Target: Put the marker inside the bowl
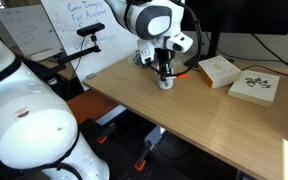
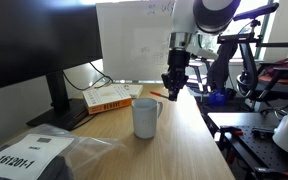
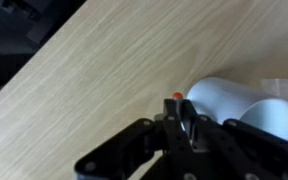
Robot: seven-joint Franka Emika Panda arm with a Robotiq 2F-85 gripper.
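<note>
Marker (image 2: 156, 93): short orange-red stick, held well above the table (image 2: 189, 150). One end sits right at the fingertips and the rest runs away from them toward the books. In the wrist view only the marker's red end (image 3: 176, 95) shows, poking out just past the fingertips. It is outside the mug.

Gripper (image 2: 172, 90): pointing down, tips well above the wood. In the wrist view the fingers (image 3: 187, 125) look drawn close together, but they are dark and blurred. They pinch the marker.

White mug (image 2: 146, 118): upright, mouth up, handle showing, standing on the table just beside the fingers. The wrist view puts the mug (image 3: 239, 108) off to one side of the fingertips, near but not under them.

Beyond the marker from the fingers, the nearer book (image 1: 219, 70) lies flat. The farther book (image 1: 254, 88), with a leafy cover, lies just past it. A dark monitor (image 2: 29, 50) stands well away from the fingers.
</note>
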